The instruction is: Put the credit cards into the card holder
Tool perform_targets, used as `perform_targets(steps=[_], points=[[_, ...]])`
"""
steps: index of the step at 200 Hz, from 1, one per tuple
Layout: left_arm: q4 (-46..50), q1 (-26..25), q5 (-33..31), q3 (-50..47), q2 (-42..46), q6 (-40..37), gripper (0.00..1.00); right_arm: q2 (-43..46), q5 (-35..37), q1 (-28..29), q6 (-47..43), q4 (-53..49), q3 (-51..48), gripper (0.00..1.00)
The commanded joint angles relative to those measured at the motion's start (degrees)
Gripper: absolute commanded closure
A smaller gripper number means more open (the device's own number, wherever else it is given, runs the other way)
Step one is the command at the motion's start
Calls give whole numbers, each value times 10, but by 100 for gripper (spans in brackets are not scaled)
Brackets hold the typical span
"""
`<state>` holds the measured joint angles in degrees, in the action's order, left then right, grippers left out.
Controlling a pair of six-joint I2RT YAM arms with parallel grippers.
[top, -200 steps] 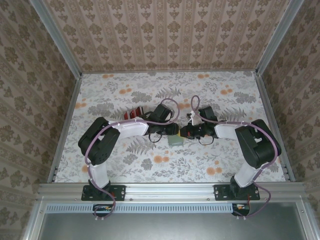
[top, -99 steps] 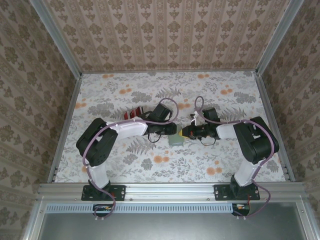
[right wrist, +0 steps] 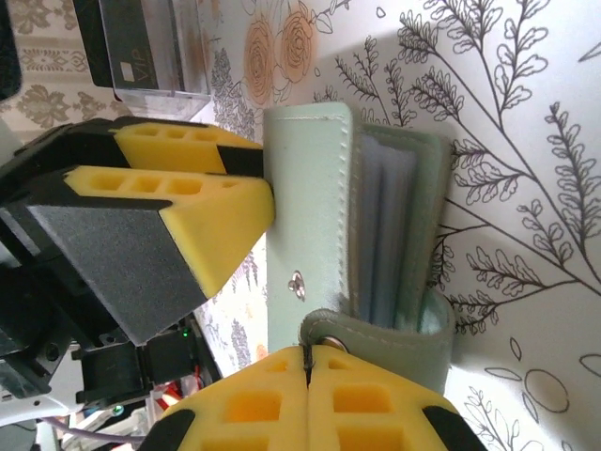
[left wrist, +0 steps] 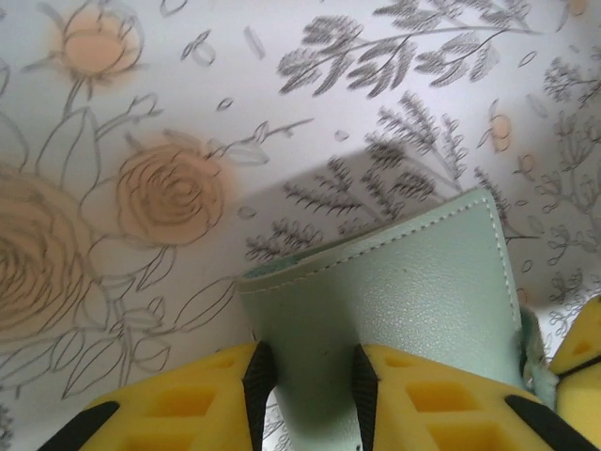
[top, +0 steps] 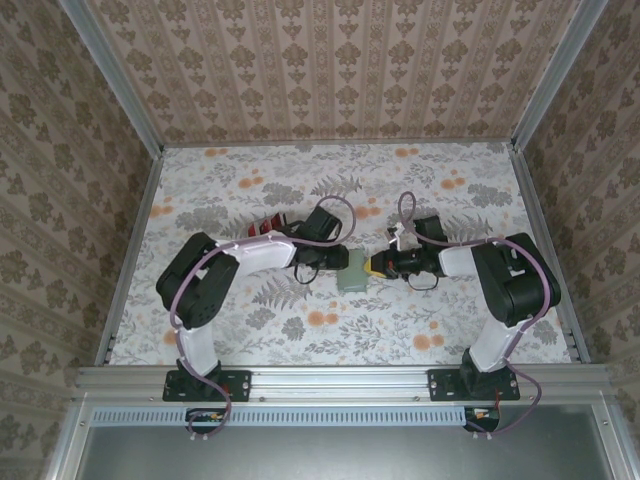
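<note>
Card holder (top: pixel 352 273) lies at the middle of the desk (top: pixel 250 190), between the two arms, partly unfolded with its pale sleeves (right wrist: pixel 385 235) showing.

At its 3 o'clock, the right gripper (right wrist: pixel 307 352) has its fingers pressed together, pinching the snap strap (right wrist: pixel 376 338). At its 9 o'clock, the left gripper (left wrist: pixel 310 362) has its fingers spread partway. Their tips sit against the grey-green cover rather than nipping it.

I judge the case light and soft, with floppy covers likely to fold back shut. It is best held by the strap and the outer cover, which leaves the sleeve mouths free. The cards should be stiff, thin and slick, so they are best taken by their long edges.

One card holder is in sight. Farther off, at its 10 o'clock, stands one clear rack holding cards. The right wrist view shows one dark card face (right wrist: pixel 141 47) beyond the left fingers. How many cards there are I cannot tell.
</note>
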<state>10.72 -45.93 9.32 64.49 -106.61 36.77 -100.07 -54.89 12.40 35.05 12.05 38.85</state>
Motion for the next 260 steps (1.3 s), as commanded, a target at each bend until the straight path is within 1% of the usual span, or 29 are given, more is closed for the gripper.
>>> perform_targets(steps=[1,15,46,91,138,211,260], points=[[37,-15,-11,28,-28,-28,68,17,-40,-3,-43,-64,21,100],[44,-19,-13,36,-34,-32,68,25,-42,-6,-54,-83,26,100],[44,-21,-16,36,-38,-31,68,34,-51,-12,-59,-90,31,100],[46,-22,-19,36,-33,-30,68,22,-67,-15,-22,-36,30,100],[45,-23,-18,42,-35,-28,68,4,-64,-7,-19,-29,36,100],[35,-25,-16,40,-34,-18,69,-36,-63,17,8,16,50,100],[20,-27,-8,34,-34,-9,72,-51,-63,20,13,29,58,100]])
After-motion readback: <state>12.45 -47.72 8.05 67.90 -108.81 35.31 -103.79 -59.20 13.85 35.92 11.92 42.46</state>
